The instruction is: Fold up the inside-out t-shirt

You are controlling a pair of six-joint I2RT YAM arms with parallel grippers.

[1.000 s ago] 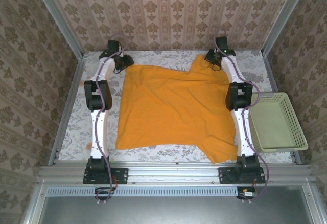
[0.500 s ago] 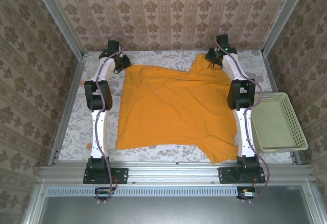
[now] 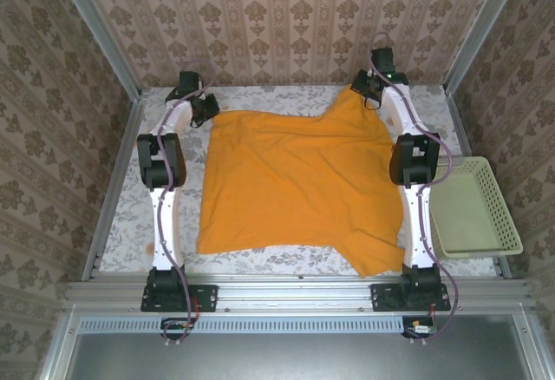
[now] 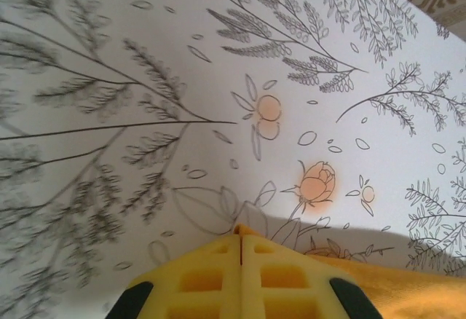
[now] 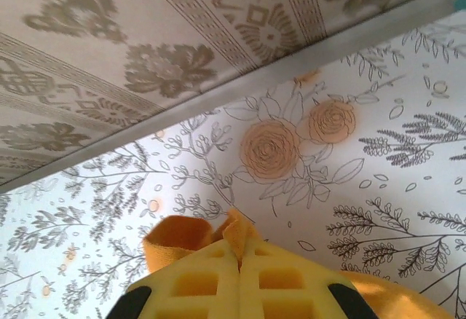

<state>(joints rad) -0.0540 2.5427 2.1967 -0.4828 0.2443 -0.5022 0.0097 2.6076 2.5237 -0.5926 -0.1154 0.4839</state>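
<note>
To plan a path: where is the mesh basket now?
In the top view, the mesh basket lies on the right side, just beyond the right arm, which separates it from the t-shirt.

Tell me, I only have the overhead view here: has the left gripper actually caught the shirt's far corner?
Observer: Yes. On the left wrist camera the left gripper has its yellow pads pressed together, and a small tip of the t-shirt pokes out between them.
Operator: And the right one?
Observer: On the right wrist camera the right gripper is shut too, with a fold of orange fabric bunched up at its tip.
</note>
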